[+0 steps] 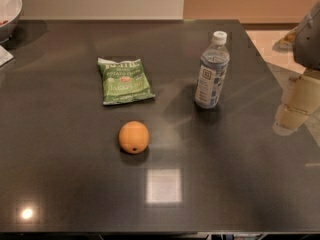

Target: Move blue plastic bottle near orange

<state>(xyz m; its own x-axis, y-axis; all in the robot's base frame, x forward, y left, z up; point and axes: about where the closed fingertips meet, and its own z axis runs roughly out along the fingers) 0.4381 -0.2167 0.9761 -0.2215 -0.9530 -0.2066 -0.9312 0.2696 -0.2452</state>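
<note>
The blue plastic bottle stands upright on the dark table, right of centre, with its white cap on and its label facing me. The orange lies near the middle of the table, to the left of the bottle and nearer to me, about a bottle's height away. My gripper is at the right edge of the view, over the table's right side. It is to the right of the bottle, apart from it, and holds nothing.
A green chip bag lies flat behind the orange, left of the bottle. A grey bowl sits at the far left corner. The table's right edge runs diagonally past the gripper, with light floor beyond.
</note>
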